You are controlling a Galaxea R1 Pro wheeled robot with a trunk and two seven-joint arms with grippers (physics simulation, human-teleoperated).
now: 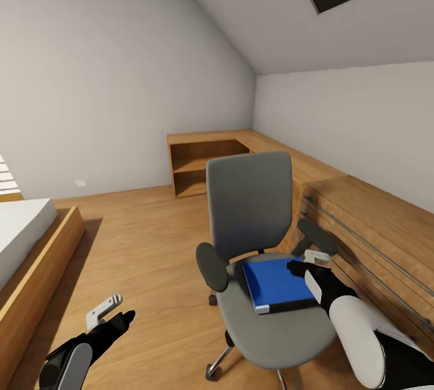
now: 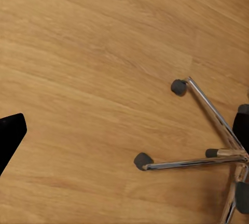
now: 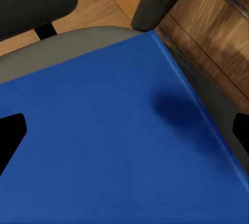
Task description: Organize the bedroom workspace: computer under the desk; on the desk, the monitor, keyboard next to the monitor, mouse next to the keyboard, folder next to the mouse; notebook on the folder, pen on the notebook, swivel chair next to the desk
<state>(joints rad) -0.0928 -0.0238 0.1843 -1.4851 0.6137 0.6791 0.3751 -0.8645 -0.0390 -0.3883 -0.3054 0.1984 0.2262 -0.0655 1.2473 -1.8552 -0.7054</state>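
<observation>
The swivel chair (image 1: 250, 197) stands in the middle of the wooden floor, grey seat and tall grey back facing me. A bright blue folder (image 1: 274, 284) lies flat on its seat. My right gripper (image 1: 304, 261) hovers open just above the folder's far right corner, beside the right armrest. In the right wrist view the folder (image 3: 114, 146) spreads under the right gripper (image 3: 124, 133), whose black fingertips (image 3: 10, 136) stand wide apart. My left gripper (image 1: 117, 311) hangs open and holding nothing over bare floor to the left of the chair. Its wrist view looks down on the chair's chrome base (image 2: 207, 159).
A low oak shelving unit (image 1: 361, 221) runs along the right wall, close behind the chair, and turns the far corner (image 1: 205, 161). A bed with a wooden frame (image 1: 36, 257) sits at the left. Open floor lies between the bed and the chair.
</observation>
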